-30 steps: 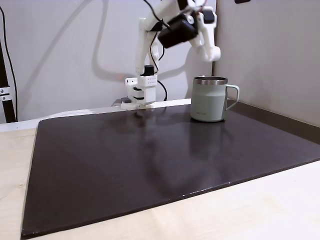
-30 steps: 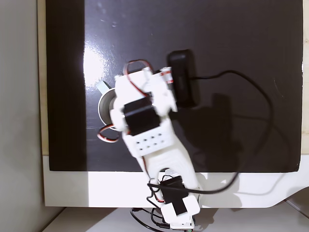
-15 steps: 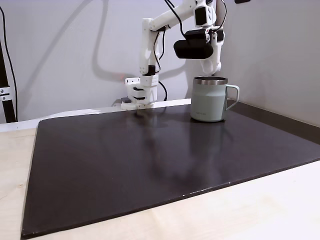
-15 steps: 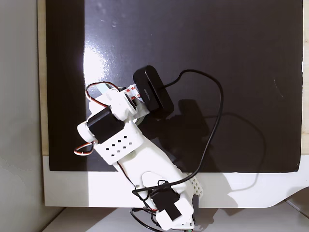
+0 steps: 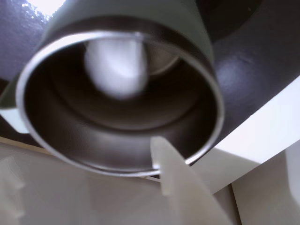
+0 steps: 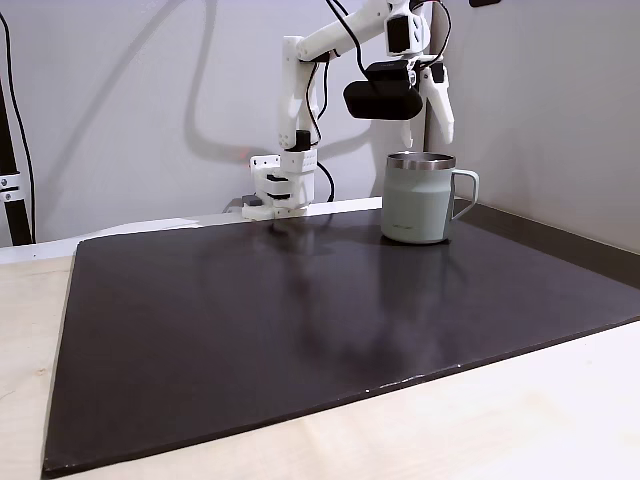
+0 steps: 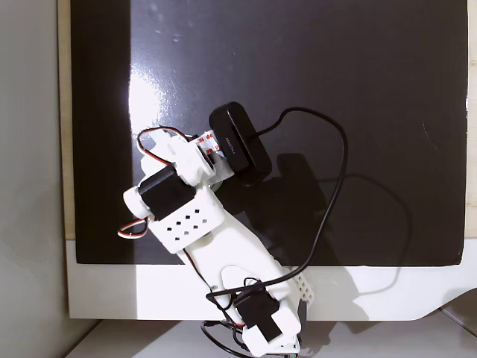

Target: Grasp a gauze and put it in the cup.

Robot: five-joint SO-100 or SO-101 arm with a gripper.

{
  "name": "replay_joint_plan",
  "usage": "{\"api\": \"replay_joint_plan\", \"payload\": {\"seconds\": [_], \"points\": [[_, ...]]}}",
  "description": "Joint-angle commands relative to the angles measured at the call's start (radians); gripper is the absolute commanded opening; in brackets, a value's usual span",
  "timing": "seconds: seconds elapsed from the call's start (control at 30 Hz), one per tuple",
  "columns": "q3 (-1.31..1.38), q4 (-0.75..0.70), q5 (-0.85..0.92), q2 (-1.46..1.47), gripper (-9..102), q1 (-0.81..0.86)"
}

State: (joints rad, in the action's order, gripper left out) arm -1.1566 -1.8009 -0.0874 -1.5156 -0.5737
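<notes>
gauze [image 5: 117, 65] inside cup [image 6: 419, 198], gripper [image 6: 428, 122] above

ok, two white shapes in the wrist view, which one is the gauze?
The rounded, blurry one is the gauze, lying inside the cup. The angular one crossing the rim at the bottom is a gripper finger.

White printed arm [image 6: 300, 100] (black camera [image 6: 383, 100], red wiring).

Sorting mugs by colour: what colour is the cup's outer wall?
Pale sage green, under a shiny steel rim; the cup shows it best in a fixed view from the side.
</notes>
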Motion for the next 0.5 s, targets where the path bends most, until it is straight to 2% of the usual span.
{"api": "replay_joint_plan", "payload": {"seconds": [0.0,0.47], "points": [[0.006,-0.006,0.003,-0.055,34,-0.011],[0.015,-0.006,0.006,-0.054,32,0.003]]}}
